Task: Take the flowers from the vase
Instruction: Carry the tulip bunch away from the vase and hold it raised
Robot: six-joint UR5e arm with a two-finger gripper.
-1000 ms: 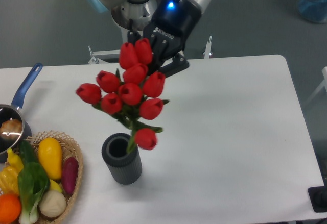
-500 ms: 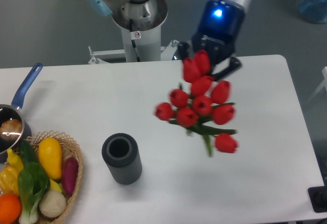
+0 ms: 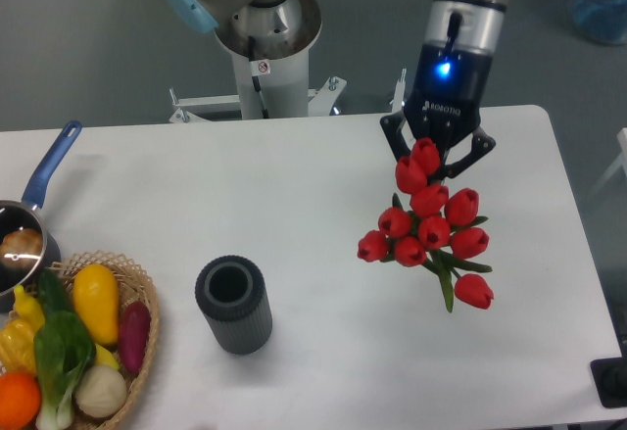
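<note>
The flowers (image 3: 428, 228), a bunch of red tulip buds with green stems, hang over the right part of the white table, well clear of the vase. My gripper (image 3: 437, 160) is shut on the top of the bunch, its black fingers on either side of the uppermost buds. The stems point down and to the right. The vase (image 3: 233, 305), a short dark grey ribbed cylinder, stands upright at the front left with its round mouth empty.
A wicker basket (image 3: 128, 271) of vegetables sits at the front left corner. A blue-handled pan (image 3: 37, 205) lies at the left edge. The robot base (image 3: 263, 38) stands behind the table's far edge. A black object (image 3: 612, 381) is at the right front corner.
The flowers have come out of the vase and travelled right with my gripper, from above the vase to the table's right side. The vase stayed in place and is now empty.
</note>
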